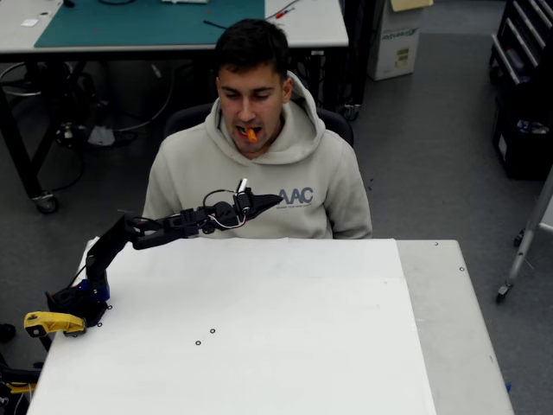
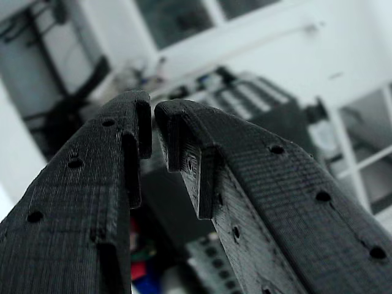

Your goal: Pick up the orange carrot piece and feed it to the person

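Across the lower half of the overhead view spreads the white tabletop (image 1: 259, 346), with a grey strip along its right side and a few small dark screw holes near its middle. Behind its far edge, at the centre of the frame, sits the person (image 1: 259, 173) in a light grey-beige hooded sweatshirt lettered "AAC" on the chest, facing the tabletop with the mouth open. Farther back, along the top of the frame, stands another table (image 1: 311, 26) with a green mat (image 1: 147, 19) on it. A dark rack (image 1: 523, 78) fills the upper right corner, and a cardboard box (image 1: 396, 39) stands on the grey floor near it.

From its blue and black base at the left edge of the tabletop, the black arm (image 1: 147, 232) stretches up and to the right, reaching toward the person's chest. A yellow part with a black end (image 1: 52, 323) lies beside the base at the lower left.

At the arm's tip, the tool (image 1: 272, 201) hangs in front of the sweatshirt, just left of the lettering and below the chin. In the wrist view the tool (image 2: 153, 131) has its two black fingers (image 2: 245, 184) nearly together, only a narrow slit between the tips, with nothing held between them.

Smallest of all, the orange carrot piece (image 1: 251, 134) sits in the person's open mouth, above the tool and apart from it.
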Controlling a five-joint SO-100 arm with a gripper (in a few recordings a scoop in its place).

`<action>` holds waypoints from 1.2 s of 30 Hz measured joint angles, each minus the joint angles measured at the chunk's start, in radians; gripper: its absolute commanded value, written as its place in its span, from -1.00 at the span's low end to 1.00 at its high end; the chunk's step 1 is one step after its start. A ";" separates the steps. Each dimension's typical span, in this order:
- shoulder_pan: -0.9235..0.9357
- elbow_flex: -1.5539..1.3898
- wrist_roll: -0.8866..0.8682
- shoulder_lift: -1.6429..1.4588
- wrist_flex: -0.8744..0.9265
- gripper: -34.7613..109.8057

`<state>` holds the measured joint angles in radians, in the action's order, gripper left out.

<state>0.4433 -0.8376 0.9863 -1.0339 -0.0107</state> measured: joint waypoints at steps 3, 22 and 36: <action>-0.002 -0.175 -0.037 -0.124 0.000 -0.56; -0.009 -1.282 -0.244 -0.897 0.000 -0.56; -0.115 -1.842 -0.250 -1.281 0.000 -0.55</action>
<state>0.3283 -2.6799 0.7363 -2.3148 -0.0107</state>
